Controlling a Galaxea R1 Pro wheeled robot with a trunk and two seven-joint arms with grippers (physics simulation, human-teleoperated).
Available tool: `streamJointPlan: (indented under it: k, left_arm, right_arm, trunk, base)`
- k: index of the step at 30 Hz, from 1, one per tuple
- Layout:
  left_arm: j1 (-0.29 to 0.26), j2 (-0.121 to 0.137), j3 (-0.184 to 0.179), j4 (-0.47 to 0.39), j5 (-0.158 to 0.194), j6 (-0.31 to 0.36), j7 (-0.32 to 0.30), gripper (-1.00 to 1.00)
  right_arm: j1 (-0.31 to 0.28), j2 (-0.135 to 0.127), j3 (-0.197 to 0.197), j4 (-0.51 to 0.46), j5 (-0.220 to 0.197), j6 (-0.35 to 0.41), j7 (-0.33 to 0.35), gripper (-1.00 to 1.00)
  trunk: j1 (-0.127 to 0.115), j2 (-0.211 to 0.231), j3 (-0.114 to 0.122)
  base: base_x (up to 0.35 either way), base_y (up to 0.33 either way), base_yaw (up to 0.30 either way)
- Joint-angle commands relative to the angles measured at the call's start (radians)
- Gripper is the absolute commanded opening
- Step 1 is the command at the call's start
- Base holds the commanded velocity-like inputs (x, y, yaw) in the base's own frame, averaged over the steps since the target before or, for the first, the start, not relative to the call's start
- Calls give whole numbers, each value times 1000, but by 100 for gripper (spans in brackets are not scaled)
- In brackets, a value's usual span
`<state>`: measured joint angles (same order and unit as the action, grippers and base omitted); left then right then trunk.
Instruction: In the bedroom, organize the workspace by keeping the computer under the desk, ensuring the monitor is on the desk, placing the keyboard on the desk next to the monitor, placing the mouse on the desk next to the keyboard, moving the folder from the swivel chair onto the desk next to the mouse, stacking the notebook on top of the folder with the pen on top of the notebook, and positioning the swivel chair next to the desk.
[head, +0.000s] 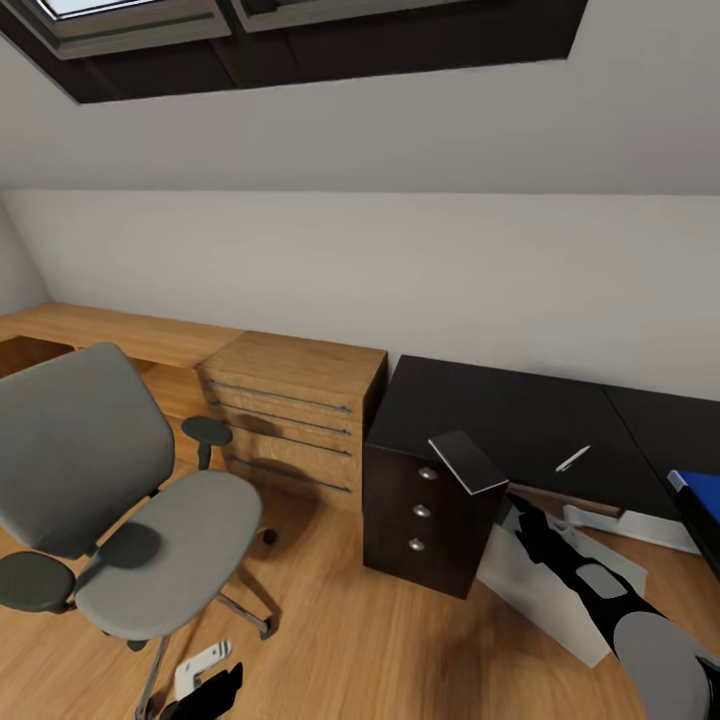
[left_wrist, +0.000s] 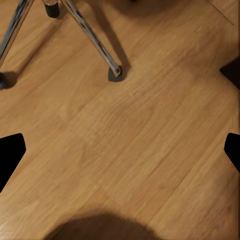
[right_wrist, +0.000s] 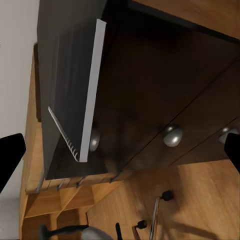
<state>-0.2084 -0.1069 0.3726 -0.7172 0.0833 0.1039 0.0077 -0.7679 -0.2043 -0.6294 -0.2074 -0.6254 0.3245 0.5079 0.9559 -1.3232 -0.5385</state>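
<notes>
Chrome legs of the swivel chair (head: 120, 520) stand on the wood floor (left_wrist: 150, 150), seat bare. Beside its base the left gripper (left_wrist: 120, 150) hangs low over the boards, jaws wide, holding nothing.

Right gripper (right_wrist: 120, 152): jaws wide, empty, aimed at the near corner of the surface (head: 520, 420), above the drawer unit (head: 420, 515). No contact with anything can be made out.

Notebook (head: 467, 462): dark grey cover, white page edges. It sits at that near corner, overhanging the edge, and looks tilted; whether it lies flat I cannot tell. Judged light and thin, fairly stiff, with a smooth cover that may slide. The overhanging edge is the best hold, pinched across its thickness.

Pen (head: 572, 459): thin, white-silver, further back on the surface, apart from the notebook. Likely to roll; take it at mid-length.

Folder (head: 700, 490): bright blue, flat, at the far right of the surface, partly cut off by the view.
</notes>
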Motion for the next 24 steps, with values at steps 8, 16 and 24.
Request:
streamJointPlan:
  k: [8,16,24]
  left_arm:
    - [0,-7,3,-21,8,29,-1,100]
    - [0,-9,5,3,7,28,-4,100]
    - [0,-6,4,22,7,24,-5,100]
  right_arm:
    - [-1,18,-4,4,-4,8,89,100]
    - [-1,21,-4,14,2,7,122,100]
    - [-1,17,-4,18,40,8,128,100]
  trunk:
    - [31,-57,-26]
    - [61,-113,-51]
    - [92,-169,-76]
  base:
    - [0,0,0]
    - [0,0,0]
    - [0,0,0]
